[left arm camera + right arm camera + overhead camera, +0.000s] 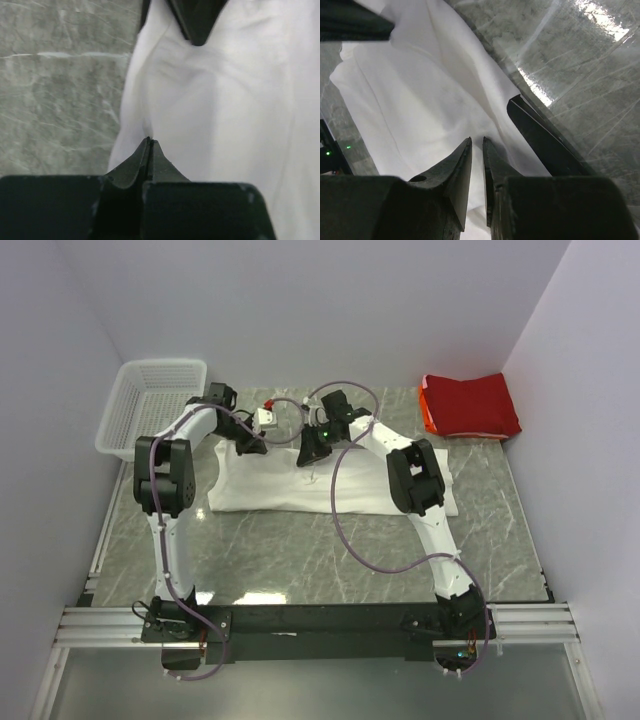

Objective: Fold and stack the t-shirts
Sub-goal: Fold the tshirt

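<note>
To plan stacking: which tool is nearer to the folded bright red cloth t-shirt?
Right. The right tool stands apart from the red t-shirt, over the white t-shirt; the left tool is even farther.

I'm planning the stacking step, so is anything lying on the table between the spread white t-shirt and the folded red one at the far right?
Nothing visible does. Bare grey marble tabletop separates the white cloth t-shirt from the folded red cloth t-shirt. The white plastic mesh basket sits far left, off that path.
</note>
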